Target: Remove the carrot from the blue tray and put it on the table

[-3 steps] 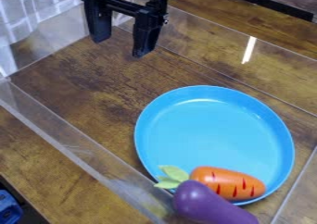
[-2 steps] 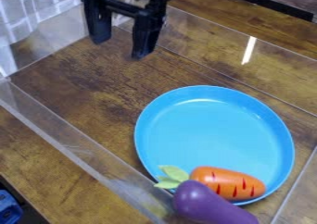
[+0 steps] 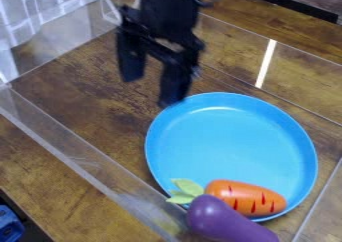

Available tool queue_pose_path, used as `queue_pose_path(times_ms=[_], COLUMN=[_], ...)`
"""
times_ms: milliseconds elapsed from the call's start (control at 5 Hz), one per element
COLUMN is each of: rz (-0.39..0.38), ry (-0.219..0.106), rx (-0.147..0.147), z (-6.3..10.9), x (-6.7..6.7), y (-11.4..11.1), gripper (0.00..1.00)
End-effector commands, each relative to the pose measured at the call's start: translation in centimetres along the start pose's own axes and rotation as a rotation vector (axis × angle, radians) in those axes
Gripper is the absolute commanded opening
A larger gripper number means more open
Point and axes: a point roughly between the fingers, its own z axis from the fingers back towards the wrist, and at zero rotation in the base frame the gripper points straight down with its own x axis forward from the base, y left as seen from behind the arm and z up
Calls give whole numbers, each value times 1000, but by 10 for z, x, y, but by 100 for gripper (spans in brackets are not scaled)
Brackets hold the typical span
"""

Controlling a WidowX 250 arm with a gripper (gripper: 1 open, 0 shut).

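Admittedly, we see the arm only as a dark blur, its upper part cut off by the top edge; its fingers [image 3: 173, 78] point down, spread apart, at upper centre; the carrot [image 3: 245, 197] lies at lower right in the blue tray [image 3: 221, 136], partly hidden by the eggplant [image 3: 227, 221].

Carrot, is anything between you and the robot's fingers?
Nothing visible stands in between. The purple eggplant touches or nearly touches the carrot's near side, away from the fingers.
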Motion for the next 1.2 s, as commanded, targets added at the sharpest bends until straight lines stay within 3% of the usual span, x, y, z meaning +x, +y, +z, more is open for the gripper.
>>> queue_pose_path(times_ms=[0,400,600,800,1000], rz=[-121,-350,-364,-371,-400], ry=[-39,-25,-28,-32,-36], rx=[24,49,42,55,52], z=[-1,-34,-61,-72,-77], x=[9,21,29,41,52], y=[-25,-56,-57,-51,-53], gripper=[100,100,100,100,0])
